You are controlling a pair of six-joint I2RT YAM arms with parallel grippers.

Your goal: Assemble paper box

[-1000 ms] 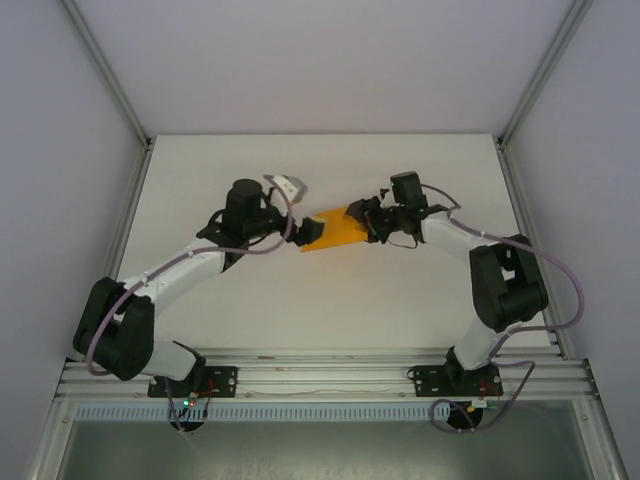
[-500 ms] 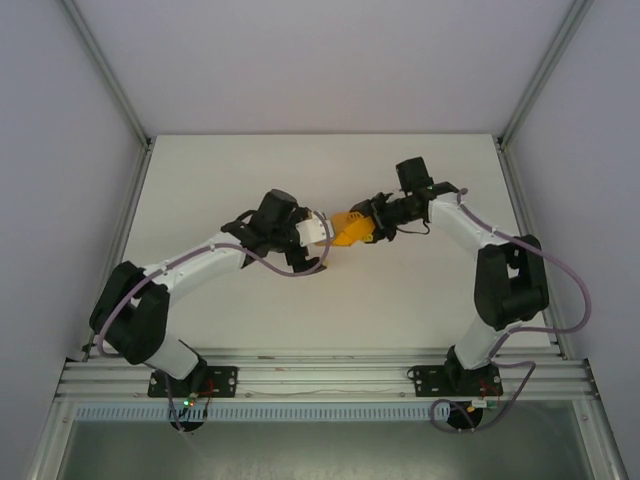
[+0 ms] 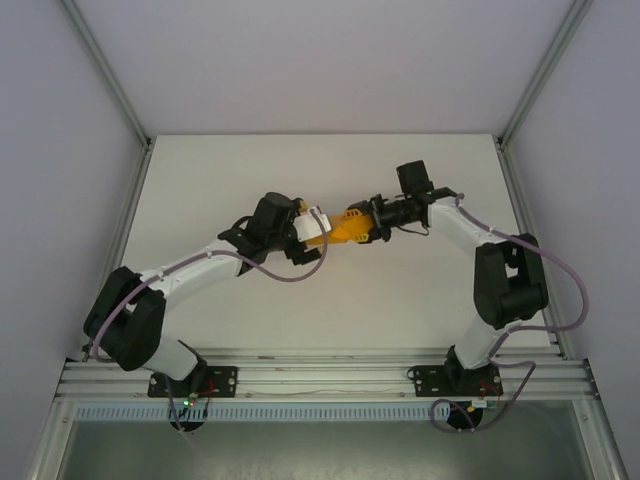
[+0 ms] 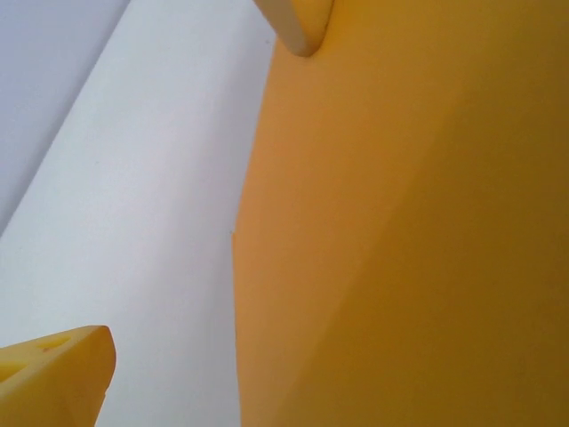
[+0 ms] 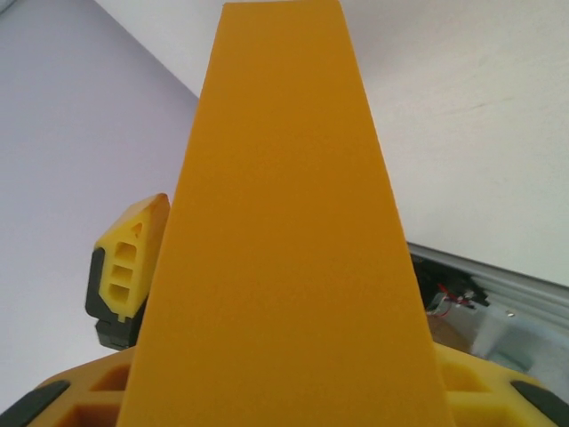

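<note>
Fingers point(image 5: 129, 267) of the right gripper point(image 3: 372, 220) clamp 1 end of the paper box point(image 3: 347, 228), held between both arms over the middle of the tabletop point(image 3: 250, 180). The left gripper point(image 3: 322, 228) stands wide, 1 fingertip point(image 4: 298, 22) touching the card's edge. Assessment: a fold is in hand. The next move calls for the left fingers to close on the free panel and bend it along its crease.

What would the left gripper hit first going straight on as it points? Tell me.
The paper box. The left gripper points right at it, and its wrist view shows the card close ahead, between the open fingers. The right gripper, holding the box, probably comes next behind it.
</note>
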